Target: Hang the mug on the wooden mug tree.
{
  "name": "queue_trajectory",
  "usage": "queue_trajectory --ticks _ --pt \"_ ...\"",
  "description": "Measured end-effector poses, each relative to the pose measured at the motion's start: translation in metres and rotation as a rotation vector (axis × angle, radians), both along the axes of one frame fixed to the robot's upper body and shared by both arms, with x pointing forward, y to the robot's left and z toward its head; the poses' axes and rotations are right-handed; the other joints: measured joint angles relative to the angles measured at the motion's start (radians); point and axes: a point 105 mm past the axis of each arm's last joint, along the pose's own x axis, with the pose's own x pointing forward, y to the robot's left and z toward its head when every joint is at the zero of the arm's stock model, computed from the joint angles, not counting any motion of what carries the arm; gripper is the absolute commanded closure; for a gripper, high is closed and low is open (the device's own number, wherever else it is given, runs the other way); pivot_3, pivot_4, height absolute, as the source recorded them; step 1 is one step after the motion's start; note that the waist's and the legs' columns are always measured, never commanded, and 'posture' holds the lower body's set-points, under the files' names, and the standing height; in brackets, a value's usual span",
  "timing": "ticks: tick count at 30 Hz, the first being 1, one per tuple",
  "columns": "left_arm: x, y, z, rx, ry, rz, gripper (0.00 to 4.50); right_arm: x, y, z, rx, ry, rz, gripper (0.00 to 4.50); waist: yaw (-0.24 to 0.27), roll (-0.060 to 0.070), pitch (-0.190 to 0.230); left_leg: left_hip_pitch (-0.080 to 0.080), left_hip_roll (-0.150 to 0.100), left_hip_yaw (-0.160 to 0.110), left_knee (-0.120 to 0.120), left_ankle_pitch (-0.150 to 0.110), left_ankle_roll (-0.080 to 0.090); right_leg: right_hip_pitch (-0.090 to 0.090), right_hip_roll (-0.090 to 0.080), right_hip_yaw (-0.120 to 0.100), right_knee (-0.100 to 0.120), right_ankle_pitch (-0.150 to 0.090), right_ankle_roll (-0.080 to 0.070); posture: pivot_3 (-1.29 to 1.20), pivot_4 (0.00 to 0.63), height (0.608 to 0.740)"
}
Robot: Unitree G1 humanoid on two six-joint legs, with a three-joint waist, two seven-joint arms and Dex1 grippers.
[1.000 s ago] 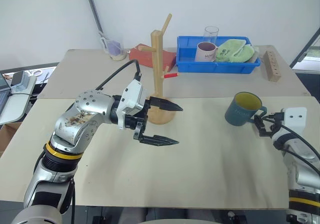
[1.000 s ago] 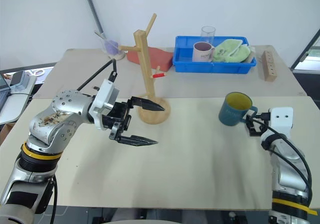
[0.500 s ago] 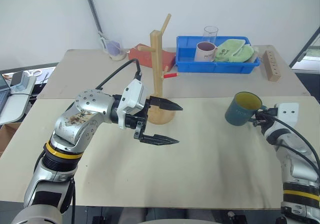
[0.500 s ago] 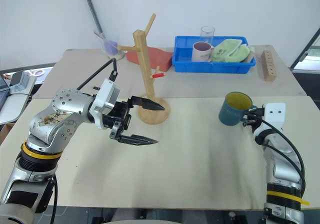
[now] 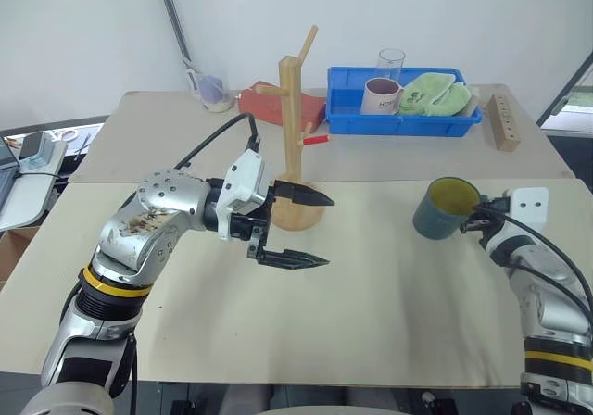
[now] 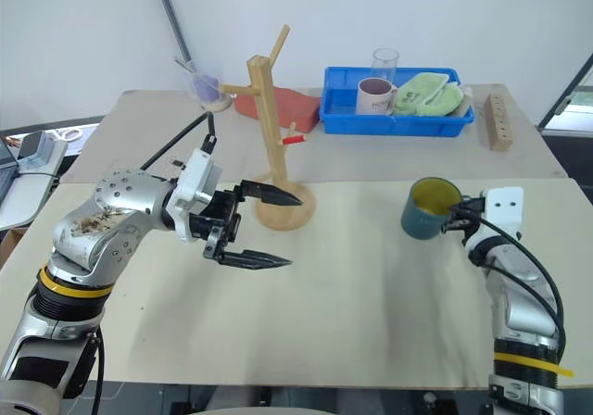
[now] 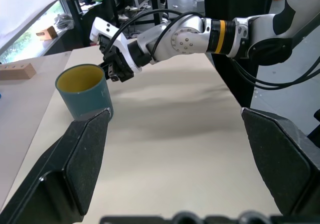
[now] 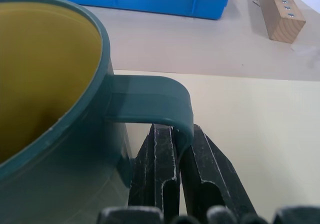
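My right jaws (image 8: 177,181) clamp the mug (image 5: 438,208) by its handle so its loop can hook the wooden mug tree (image 5: 294,137), at ten o'clock; left jaws (image 5: 313,228) stand apart.

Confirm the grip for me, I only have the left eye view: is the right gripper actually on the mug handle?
Observer: Yes. In the right wrist view the right gripper is shut on the handle of the mug, one finger through the loop, one outside.
Operator: Is the left gripper holding anything?
Observer: No. The left gripper is open, nothing between its fingers.
Operator: Mug interior?
Observer: The part of the yellow-green inside in view has nothing in it.
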Motion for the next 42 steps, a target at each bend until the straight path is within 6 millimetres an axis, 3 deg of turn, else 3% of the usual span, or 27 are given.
queue_trajectory --ticks 4,10,29,36,42 --pt "0.000 0.000 0.000 -0.001 -0.001 0.004 0.00 0.000 0.001 0.000 0.004 -0.001 0.002 4.47 0.000 0.000 0.000 0.000 0.000 0.000 0.000 0.000 0.000 0.000 0.000 0.000 0.000 0.000 0.000 0.00 0.150 0.740" --pt "0.001 -0.001 0.001 -0.006 -0.002 0.011 0.00 0.000 -0.002 -0.007 0.015 0.016 -0.024 2.38 0.000 0.000 0.000 0.000 0.000 0.000 0.000 0.000 0.000 -0.001 0.001 0.001 0.000 0.000 0.000 0.00 0.150 0.740" --pt "0.001 -0.002 0.004 -0.033 0.027 0.006 0.00 -0.002 0.005 -0.025 0.072 0.066 -0.077 2.38 -0.002 0.000 0.000 0.000 0.001 0.000 0.000 0.000 0.000 -0.001 0.001 0.001 0.000 0.000 0.000 0.00 0.150 0.740" --pt "0.001 -0.003 0.004 -0.032 0.023 0.007 0.00 -0.001 0.006 -0.024 0.080 0.055 -0.079 4.48 -0.001 0.000 0.000 0.000 0.001 0.000 0.000 0.000 0.000 -0.001 0.001 0.001 0.000 0.000 0.000 0.00 0.150 0.740" --pt "0.002 -0.003 0.004 -0.032 0.019 0.010 0.00 0.001 0.008 -0.022 0.066 0.046 -0.066 4.48 -0.002 0.000 0.000 0.000 0.001 0.000 0.000 0.000 0.000 -0.001 0.002 0.002 0.000 0.000 0.000 0.00 0.150 0.740"
